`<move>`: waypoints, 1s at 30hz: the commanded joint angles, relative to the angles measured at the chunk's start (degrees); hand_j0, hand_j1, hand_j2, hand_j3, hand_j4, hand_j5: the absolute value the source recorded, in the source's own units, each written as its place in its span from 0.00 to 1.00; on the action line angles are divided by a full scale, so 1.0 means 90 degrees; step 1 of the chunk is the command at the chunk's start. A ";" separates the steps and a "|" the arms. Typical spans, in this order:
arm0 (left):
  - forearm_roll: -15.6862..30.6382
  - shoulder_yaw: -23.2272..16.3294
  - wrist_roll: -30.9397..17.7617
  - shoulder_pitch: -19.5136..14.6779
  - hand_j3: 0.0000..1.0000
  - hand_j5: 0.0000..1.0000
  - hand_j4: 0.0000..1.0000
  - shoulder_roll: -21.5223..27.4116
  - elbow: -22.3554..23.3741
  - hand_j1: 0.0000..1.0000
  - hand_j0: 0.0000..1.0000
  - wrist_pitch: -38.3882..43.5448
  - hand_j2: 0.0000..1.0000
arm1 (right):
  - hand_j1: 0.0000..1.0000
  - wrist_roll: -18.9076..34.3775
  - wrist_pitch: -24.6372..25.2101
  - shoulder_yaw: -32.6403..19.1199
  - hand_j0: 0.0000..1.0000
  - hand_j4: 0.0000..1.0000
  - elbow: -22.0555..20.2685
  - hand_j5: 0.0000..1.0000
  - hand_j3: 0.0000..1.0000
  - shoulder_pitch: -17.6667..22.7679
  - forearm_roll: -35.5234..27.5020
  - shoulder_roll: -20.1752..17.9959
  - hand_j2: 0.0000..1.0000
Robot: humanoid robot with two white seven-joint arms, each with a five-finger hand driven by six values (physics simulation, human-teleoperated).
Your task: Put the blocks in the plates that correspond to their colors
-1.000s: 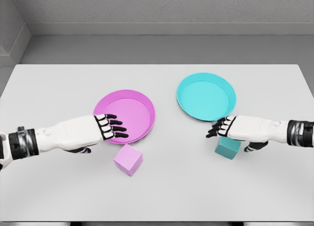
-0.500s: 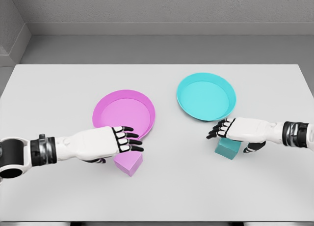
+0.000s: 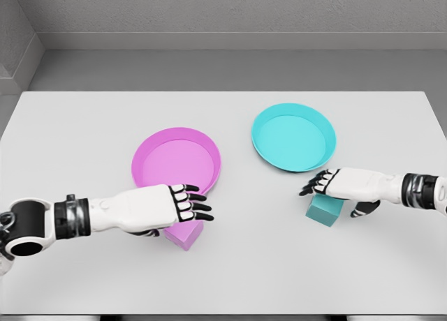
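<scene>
A pink block lies on the white table just in front of the pink plate. My left hand hovers right over the block, fingers spread, covering most of it. A teal block sits in front of the teal plate. Over this block's top is my right hand, fingers extended toward the left and the thumb down beside the block. Neither hand visibly grips anything.
The white table ends close to the bottom of the view. A grey wall and floor lie behind its far edge.
My left hand has moved right and toward me, from the pink plate's front rim to over the pink block. The right hand has barely shifted above the teal block.
</scene>
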 commanded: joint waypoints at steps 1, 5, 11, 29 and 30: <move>-0.0005 -0.0038 0.0000 -0.0010 1.00 1.00 1.00 -0.0082 0.0030 1.00 1.00 0.0006 1.00 | 0.99 -0.0002 0.0010 -0.0004 0.99 0.99 0.0088 0.99 0.99 0.0000 0.0020 0.0015 0.99; -0.0005 -0.0086 0.0000 -0.0049 1.00 1.00 1.00 -0.0101 0.0030 1.00 1.00 0.0006 1.00 | 0.99 -0.0002 0.0010 -0.0004 0.99 0.99 0.0157 0.99 0.99 0.0000 0.0088 0.0123 0.99; -0.0005 -0.0145 0.0000 -0.0039 1.00 1.00 1.00 -0.0111 0.0069 1.00 1.00 0.0006 1.00 | 0.99 -0.0002 0.0010 -0.0004 0.99 0.99 0.0108 0.99 0.99 0.0010 0.0098 0.0191 0.99; 0.0073 -0.0584 0.0010 -0.0107 1.00 1.00 1.00 -0.0140 0.0401 1.00 1.00 0.0006 1.00 | 0.79 0.0184 0.0010 -0.0004 0.79 0.79 0.0079 0.79 0.79 0.0019 0.0176 0.0191 0.79; 0.0082 -0.0653 0.0010 -0.0166 1.00 1.00 1.00 -0.0131 0.0401 1.00 1.00 0.0006 1.00 | 0.79 0.0242 0.0010 -0.0004 0.79 0.79 0.0088 0.79 0.79 0.0019 0.0176 0.0191 0.79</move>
